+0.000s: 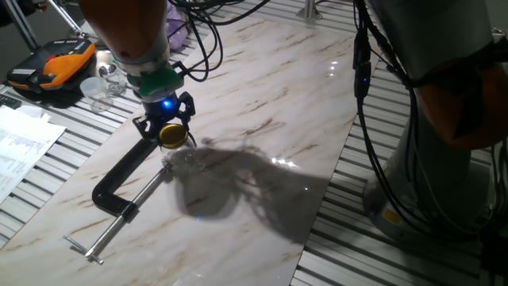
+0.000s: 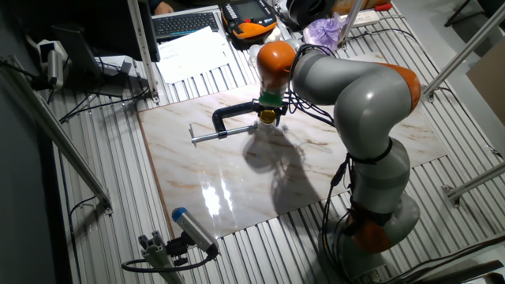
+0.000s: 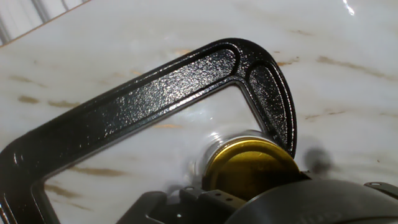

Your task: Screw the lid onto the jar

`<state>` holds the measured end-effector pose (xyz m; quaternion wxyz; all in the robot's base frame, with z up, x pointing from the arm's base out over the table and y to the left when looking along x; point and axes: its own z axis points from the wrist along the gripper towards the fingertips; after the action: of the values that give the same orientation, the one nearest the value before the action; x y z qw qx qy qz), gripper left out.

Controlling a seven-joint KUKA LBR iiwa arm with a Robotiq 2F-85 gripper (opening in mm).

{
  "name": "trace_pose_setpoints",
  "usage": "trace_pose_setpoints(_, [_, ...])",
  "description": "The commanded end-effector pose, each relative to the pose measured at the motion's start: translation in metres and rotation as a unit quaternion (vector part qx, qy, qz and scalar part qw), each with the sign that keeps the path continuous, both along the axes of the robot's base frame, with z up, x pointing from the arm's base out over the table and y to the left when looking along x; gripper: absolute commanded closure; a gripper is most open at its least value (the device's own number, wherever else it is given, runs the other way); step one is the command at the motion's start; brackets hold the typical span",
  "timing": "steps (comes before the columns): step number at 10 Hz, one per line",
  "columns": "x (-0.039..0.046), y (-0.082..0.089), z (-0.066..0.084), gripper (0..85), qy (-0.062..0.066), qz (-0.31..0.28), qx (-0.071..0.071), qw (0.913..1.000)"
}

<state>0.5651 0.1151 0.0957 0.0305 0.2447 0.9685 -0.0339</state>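
The gold lid (image 1: 172, 135) sits between the black fingers of my gripper (image 1: 168, 131), which is shut on it. Just below it is the clear glass jar (image 1: 182, 159), standing on the marble board inside the mouth of a black C-clamp (image 1: 119, 184). In the hand view the lid (image 3: 252, 165) covers the jar's mouth, and only a sliver of the jar's glass rim (image 3: 214, 142) shows at its left, beside the clamp's frame (image 3: 155, 99). Whether the lid touches the jar I cannot tell. The other fixed view shows the lid (image 2: 269, 117) under the hand.
The clamp's screw bar (image 1: 119, 222) reaches toward the board's front left. An orange-black case (image 1: 48, 67), clear cups (image 1: 99, 87) and papers (image 1: 24, 143) lie to the left. Cables hang behind the hand. The arm's base (image 2: 371, 213) stands at the board's edge.
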Motion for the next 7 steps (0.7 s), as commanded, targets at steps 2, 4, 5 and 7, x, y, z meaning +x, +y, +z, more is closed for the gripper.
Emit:
trace_pose_setpoints(2, [0.0001, 0.0000, 0.0000, 85.0, 0.000, -0.016, 0.000, 0.9999])
trace_pose_setpoints(4, [-0.0001, 0.0000, 0.0003, 85.0, -0.003, -0.040, -0.005, 0.9992])
trace_pose_setpoints(5, [-0.0001, 0.0001, 0.0004, 85.0, -0.004, -0.053, -0.005, 0.9986])
trace_pose_setpoints(7, [-0.0004, -0.0001, 0.0007, 85.0, -0.003, -0.072, -0.002, 0.9974])
